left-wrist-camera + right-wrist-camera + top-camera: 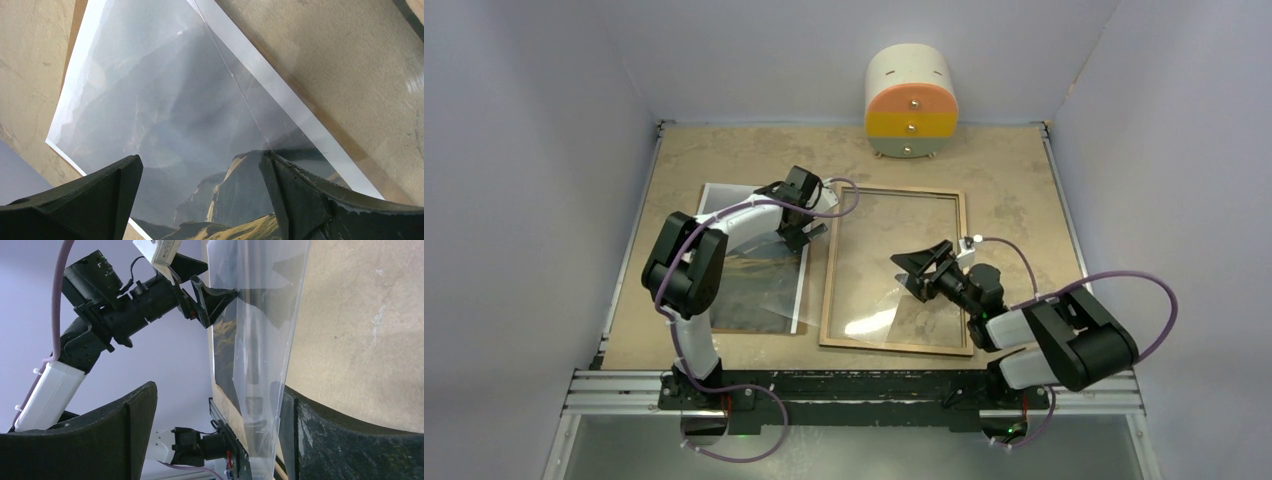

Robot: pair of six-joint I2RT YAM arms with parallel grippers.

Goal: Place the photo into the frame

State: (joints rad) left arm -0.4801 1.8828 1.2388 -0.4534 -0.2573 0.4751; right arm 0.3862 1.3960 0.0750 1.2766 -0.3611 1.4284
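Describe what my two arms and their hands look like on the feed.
The left arm and right arm match: white links, bulky black joints, a purple cable looped along each. The left hand and right hand are black, each with two broad, tapered fingers. No markings show.

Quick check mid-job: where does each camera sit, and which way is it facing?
Top: above, behind the robot, looking down at the table; left hand over the photo, right hand over the frame.
Left wrist: looks down onto the photo; own fingers below.
Right wrist: looks sideways at the left arm; own fingers below.
Shared: all show the photo.
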